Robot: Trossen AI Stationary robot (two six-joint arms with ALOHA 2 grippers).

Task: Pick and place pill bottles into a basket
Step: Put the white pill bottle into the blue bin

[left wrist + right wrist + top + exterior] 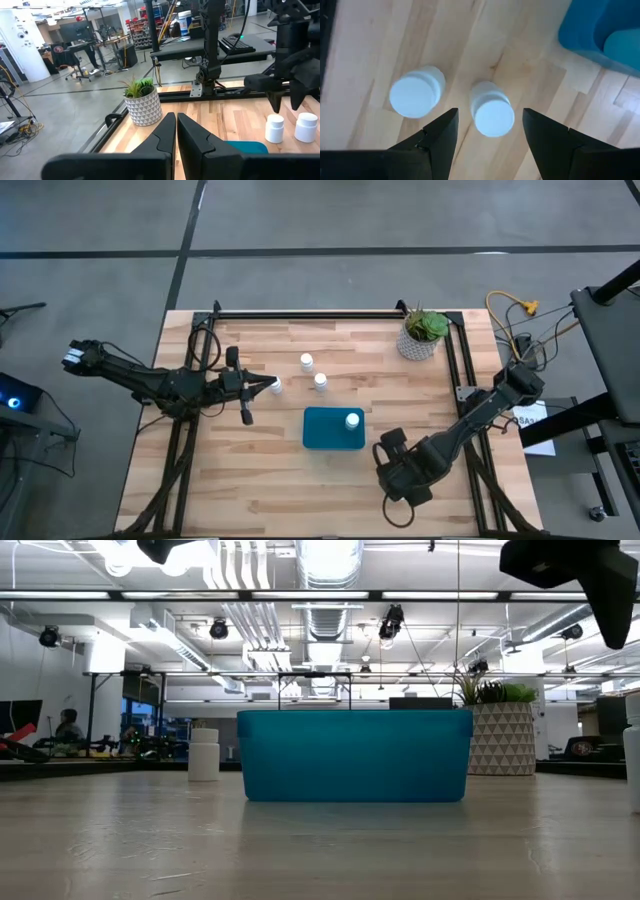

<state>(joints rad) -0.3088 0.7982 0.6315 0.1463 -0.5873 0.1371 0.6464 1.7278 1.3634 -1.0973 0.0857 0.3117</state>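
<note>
While the right gripper [490, 132] hides two pill bottles [491, 109] (high view), its jaws straddle one.

The light is bright and even, coming from long ceiling lamps [330, 595] that glare white in the low view. Shadows on the table [260, 480] are soft. The nearest wood in the low view is blurred

This is a big open workshop or robotics lab. Bare ducts [330, 580] and strip lights run across the ceiling, and beyond the table [240, 112] stand workbenches [100, 42], stocked shelves [142, 22] and grey concrete floor [60, 100].
</note>
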